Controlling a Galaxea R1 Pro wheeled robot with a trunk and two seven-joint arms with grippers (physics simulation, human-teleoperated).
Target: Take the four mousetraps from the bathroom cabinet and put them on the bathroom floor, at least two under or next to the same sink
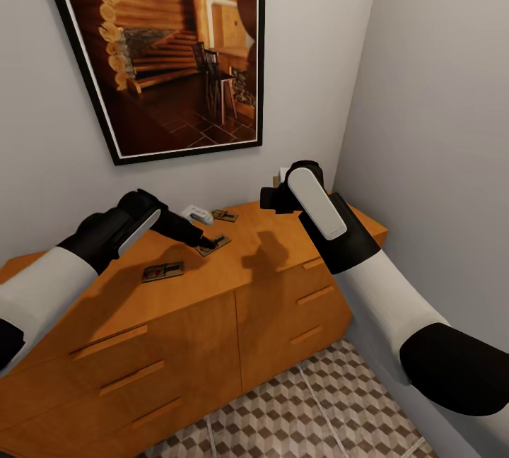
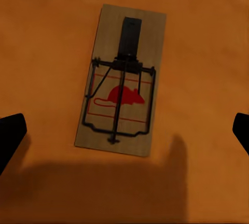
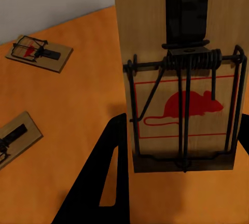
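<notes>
The right end effector (image 1: pixel 277 193) is clamped on a mousetrap (image 3: pixel 181 73), which the right wrist view shows close up, held above the cabinet (image 1: pixel 233 316) top, its red mouse print and dark spring bar facing the camera. In the head view this end effector hangs above the right half of the cabinet top, clear of the wood, with its shadow on the wood below.

The left end effector (image 1: pixel 207 240) sits low over the middle of the cabinet top, its fingers (image 2: pixel 11 133) spread wide apart to either side of a second mousetrap (image 2: pixel 121 79) that lies flat on the wood; the fingers do not touch it. In the head view its tips are at this trap (image 1: pixel 213 244).

A third mousetrap (image 1: pixel 162 272) lies flat on the cabinet top nearer the cabinet's left end and front edge. A fourth mousetrap (image 1: pixel 225 215) lies toward the back of the cabinet top, near the wall, in the head view just beside the white part of the left end effector.

A large framed picture (image 1: pixel 170 48) of a log cabin interior hangs on the wall above the cabinet. In front of the cabinet's drawer fronts lies the bathroom floor (image 1: pixel 311 408), tiled in a cube pattern
</notes>
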